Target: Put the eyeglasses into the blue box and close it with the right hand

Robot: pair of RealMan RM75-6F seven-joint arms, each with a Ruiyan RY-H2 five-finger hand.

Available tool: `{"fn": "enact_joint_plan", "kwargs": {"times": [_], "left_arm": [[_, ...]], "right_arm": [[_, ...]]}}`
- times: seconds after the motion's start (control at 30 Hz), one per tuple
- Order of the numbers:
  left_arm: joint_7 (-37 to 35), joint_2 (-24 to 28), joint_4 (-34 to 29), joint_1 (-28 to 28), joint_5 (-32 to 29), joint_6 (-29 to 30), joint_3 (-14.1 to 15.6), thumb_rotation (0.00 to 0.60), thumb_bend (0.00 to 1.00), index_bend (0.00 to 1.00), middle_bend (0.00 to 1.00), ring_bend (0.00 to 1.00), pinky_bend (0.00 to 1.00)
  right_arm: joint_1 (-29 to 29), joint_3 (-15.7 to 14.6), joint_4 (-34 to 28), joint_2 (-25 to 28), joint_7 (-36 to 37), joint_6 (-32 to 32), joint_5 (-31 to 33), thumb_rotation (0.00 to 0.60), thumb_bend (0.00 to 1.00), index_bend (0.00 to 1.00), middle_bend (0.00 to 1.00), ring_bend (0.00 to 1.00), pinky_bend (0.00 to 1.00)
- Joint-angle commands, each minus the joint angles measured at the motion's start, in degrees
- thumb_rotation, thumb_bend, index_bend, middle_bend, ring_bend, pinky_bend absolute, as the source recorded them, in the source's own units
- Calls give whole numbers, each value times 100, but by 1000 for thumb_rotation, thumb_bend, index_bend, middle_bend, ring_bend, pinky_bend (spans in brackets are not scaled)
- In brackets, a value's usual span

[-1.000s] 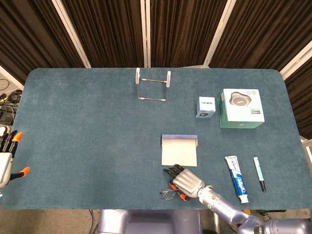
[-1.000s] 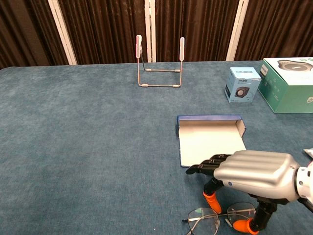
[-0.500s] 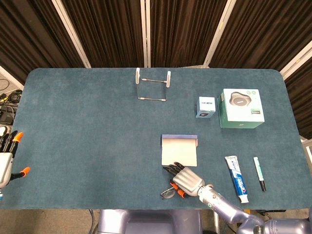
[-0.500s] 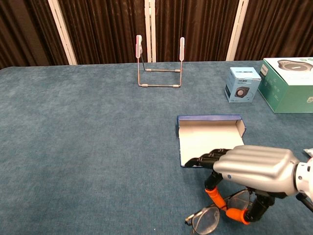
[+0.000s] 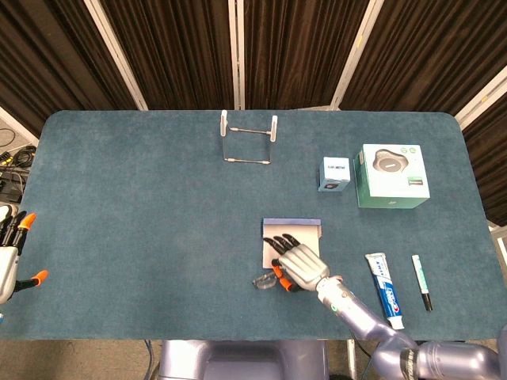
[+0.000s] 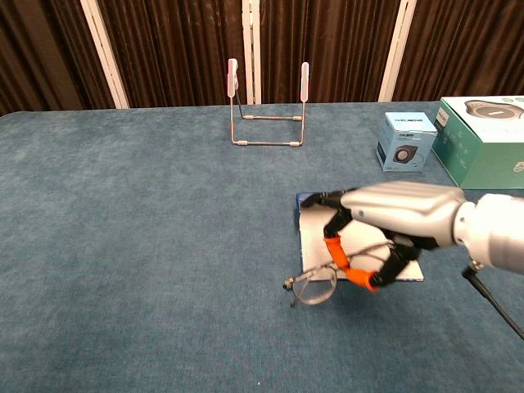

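The right hand (image 6: 393, 217) grips the eyeglasses (image 6: 323, 278), pinching the frame between its orange-tipped thumb and fingers (image 6: 334, 250), and it holds them lifted off the blue cloth of the table (image 5: 142, 206). The lenses hang below and to the left of the palm. Directly beneath and behind the hand lies the blue box (image 5: 291, 237), open and flat, its pale inside partly covered by the knuckles in the head view. Farther beyond the hand a metal stand (image 6: 268, 102) rests upright near the far edge. To the hand's right sit a small light-blue carton (image 6: 407, 141) and, beside it, a larger green carton (image 6: 483, 139). Also to its right, nearer the front edge, are a toothpaste tube (image 5: 385, 289) and a pen (image 5: 421, 293). The left hand (image 5: 9, 253) shows at the far left edge, holding nothing, fingers apart.
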Motion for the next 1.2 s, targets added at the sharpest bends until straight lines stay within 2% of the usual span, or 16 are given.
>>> {"fn": "enact_joint_plan", "kwargs": {"times": [0.03,0.17,0.33,0.8,0.97,1.07,1.13,1.2], "left_arm": [[-35,10,18,-7,-36,-27,-13,600,0,0,0,0,0],[-99,19,56,-28,-102,-85,-37,600,0,0,0,0,0],[-149,14,104,-54,-160,-164,-46,600,0,0,0,0,0],[-131,-14,126,-78,-195,-220,-28,600,0,0,0,0,0],[-111,-21,121,-84,-191,-224,-19,600,0,0,0,0,0],[-105,-21,112,-82,-182,-213,-14,600,0,0,0,0,0],[-105,-19,108,-80,-175,-206,-11,600,0,0,0,0,0],[-103,-17,105,-80,-171,-201,-11,600,0,0,0,0,0]], "right_arm": [[212,259,394,-315,-295,44,411,600,380,622,0,0,0],[376,404,852,-590,-510,89,718,600,385,622,0,0,0],[456,494,1184,-692,-463,107,897,600,387,622,0,0,0],[471,537,1623,-692,-221,169,1054,600,393,622,0,0,0],[434,469,1672,-623,-229,169,1118,600,391,619,0,0,0],[421,419,1662,-614,-255,163,1151,600,370,560,0,0,0],[415,407,1655,-617,-270,181,1161,600,292,470,0,0,0],[411,402,1646,-621,-290,212,1165,600,138,342,0,0,0]]}}
